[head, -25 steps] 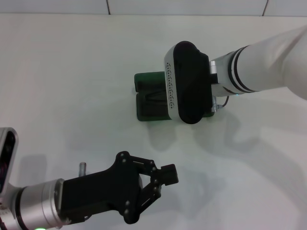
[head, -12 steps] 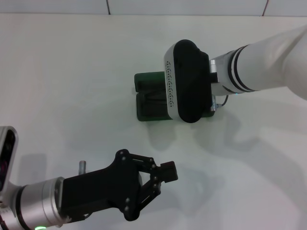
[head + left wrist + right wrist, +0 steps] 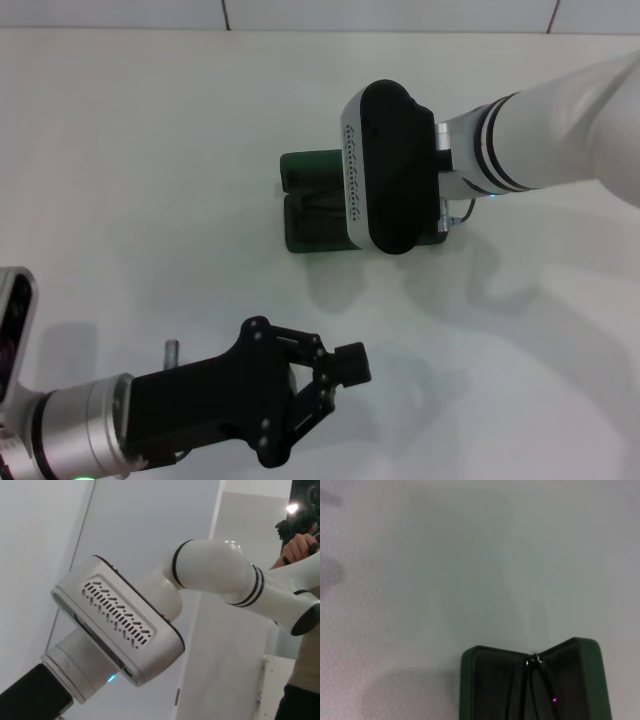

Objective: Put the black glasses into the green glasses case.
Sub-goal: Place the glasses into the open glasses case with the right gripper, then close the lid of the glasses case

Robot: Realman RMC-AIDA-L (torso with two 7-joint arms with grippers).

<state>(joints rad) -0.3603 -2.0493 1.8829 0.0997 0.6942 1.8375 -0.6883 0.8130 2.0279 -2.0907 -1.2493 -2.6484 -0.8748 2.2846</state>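
Down at the near left of the head view, your left tool [image 3: 335, 385] hangs above the bare white counter [image 3: 150, 170], well apart from the case. Its black fingers [image 3: 352, 362] stand nearly closed, with barely a gap between them and nothing to be seen inside that gap. A small grey stub [image 3: 172, 350] pokes up just beside the black housing of that arm. The left wrist camera points away from the counter: it gives you only the right arm's white joints [image 3: 215, 575] and the vented grey housing [image 3: 120, 620] at its wrist, with a person [image 3: 305, 555] standing at the far edge of that picture.

Moving toward the middle, you find the green glasses case [image 3: 310, 205] lying open on the counter, its two halves spread apart with the dark lining facing up. You can see only its left part in the head view, because the right arm's wrist housing covers the rest.

Over on the right, your right arm reaches in from the far right edge and its black and grey wrist housing [image 3: 385, 170] sits directly above the case. The right tool is hidden beneath that housing, so you cannot tell whether it is released or clenched.

From the right wrist camera you look down into the open green glasses case [image 3: 530, 685]. Thin dark strands of the black glasses [image 3: 536, 667] show inside it, running along the fold between the two halves, with a small bright hinge spot at their end. How the frame lies in the lining is too dark to make out.
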